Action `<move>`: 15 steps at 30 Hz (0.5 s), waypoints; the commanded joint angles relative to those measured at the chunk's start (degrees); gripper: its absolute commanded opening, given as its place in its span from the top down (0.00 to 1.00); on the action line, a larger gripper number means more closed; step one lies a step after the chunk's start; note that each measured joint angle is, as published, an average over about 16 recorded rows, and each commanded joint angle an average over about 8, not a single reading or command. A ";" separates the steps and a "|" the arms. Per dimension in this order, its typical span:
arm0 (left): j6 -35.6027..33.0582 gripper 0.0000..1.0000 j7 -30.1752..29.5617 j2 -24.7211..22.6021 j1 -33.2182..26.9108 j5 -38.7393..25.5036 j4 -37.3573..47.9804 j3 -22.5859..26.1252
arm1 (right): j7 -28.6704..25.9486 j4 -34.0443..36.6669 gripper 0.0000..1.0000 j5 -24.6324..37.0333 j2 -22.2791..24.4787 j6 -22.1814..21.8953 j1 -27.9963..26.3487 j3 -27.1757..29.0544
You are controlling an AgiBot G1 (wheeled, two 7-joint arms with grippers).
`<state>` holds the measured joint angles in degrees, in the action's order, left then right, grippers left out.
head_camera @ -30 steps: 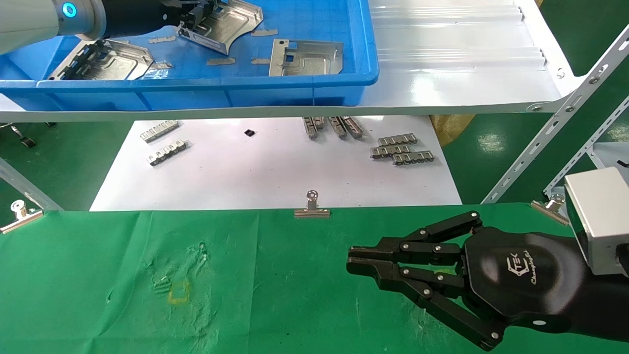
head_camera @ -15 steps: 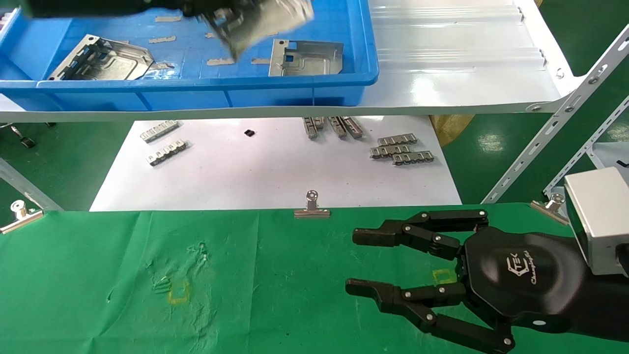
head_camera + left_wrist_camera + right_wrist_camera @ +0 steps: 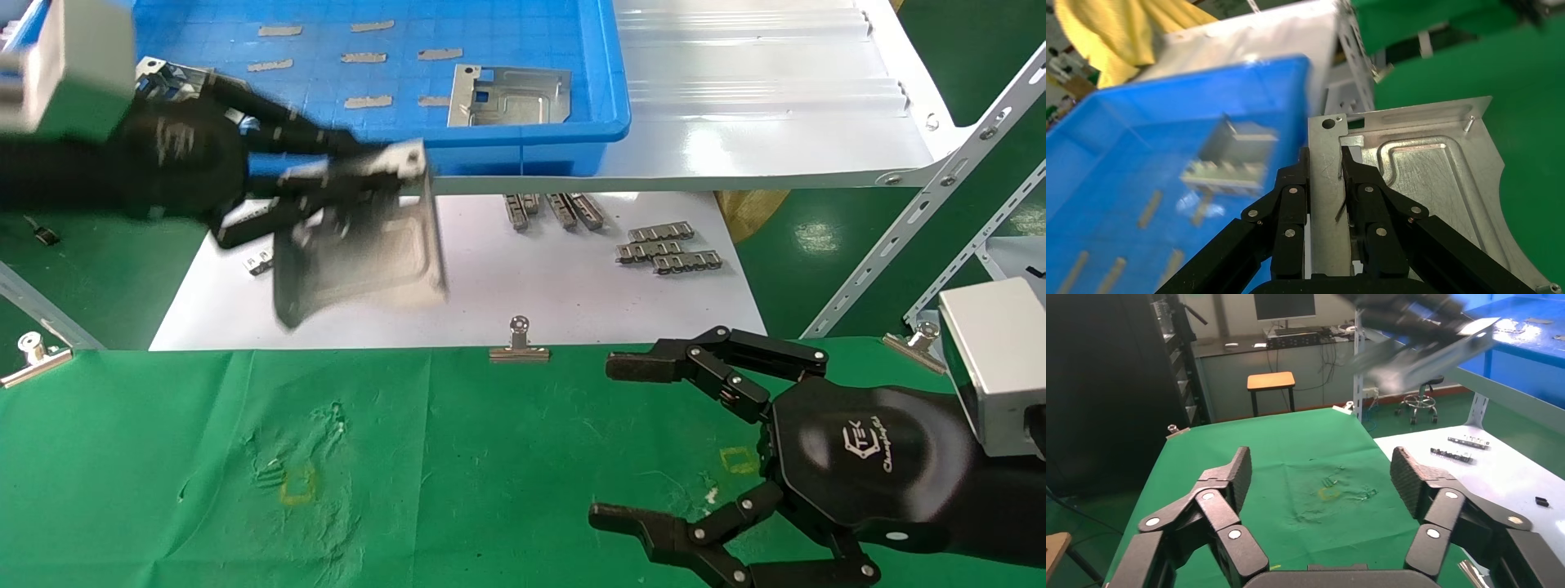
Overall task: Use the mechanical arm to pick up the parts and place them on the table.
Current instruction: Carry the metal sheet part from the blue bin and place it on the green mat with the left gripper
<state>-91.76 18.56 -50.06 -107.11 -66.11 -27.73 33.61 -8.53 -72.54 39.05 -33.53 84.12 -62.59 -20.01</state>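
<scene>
My left gripper (image 3: 384, 175) is shut on the tabbed edge of a silvery part (image 3: 359, 253) and holds it in the air over the white sheet, just in front of the blue bin (image 3: 531, 151). In the left wrist view the gripper (image 3: 1326, 165) pinches the plate (image 3: 1425, 177) between both fingers. Another part (image 3: 507, 96) lies in the bin; one more (image 3: 163, 69) is mostly hidden behind the left gripper. My right gripper (image 3: 605, 441) is wide open and empty, high over the green table (image 3: 163, 457), as the right wrist view (image 3: 1318, 471) also shows.
A white sheet (image 3: 458, 286) beyond the table holds small slotted strips (image 3: 666, 249). Binder clips (image 3: 519, 343) hold the cloth's far edge. The bin stands on a glossy white shelf (image 3: 760, 106) with slanted metal struts (image 3: 923, 204) at the right. Yellow square marks (image 3: 297, 486) sit on the cloth.
My left gripper has lifted a part out of the bin and carried it forward and down over the white sheet. My right gripper has opened from shut to wide.
</scene>
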 commanded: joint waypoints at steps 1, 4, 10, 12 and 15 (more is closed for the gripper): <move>-0.10 1.00 1.26 3.01 3.50 3.09 -5.50 1.47 | 0.00 0.00 0.00 0.00 0.00 0.00 0.00 0.00; 0.63 1.00 5.75 5.88 7.52 4.46 -8.55 4.30 | 0.00 0.00 0.00 0.00 0.00 0.00 0.00 0.00; 3.49 1.00 16.94 6.86 12.64 2.39 -4.25 7.47 | 0.00 0.00 0.00 -0.01 0.00 0.00 0.00 -0.01; 4.39 1.00 19.88 6.49 13.96 1.67 -2.00 7.84 | 0.00 0.00 0.00 -0.01 0.00 0.00 0.00 -0.01; 5.27 1.00 23.11 5.87 15.40 0.69 0.97 8.37 | 0.01 0.00 0.00 -0.01 0.00 0.00 0.00 -0.01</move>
<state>-86.94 40.48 -44.25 -92.30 -65.28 -26.94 41.97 -8.53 -72.54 39.04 -33.52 84.11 -62.59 -20.03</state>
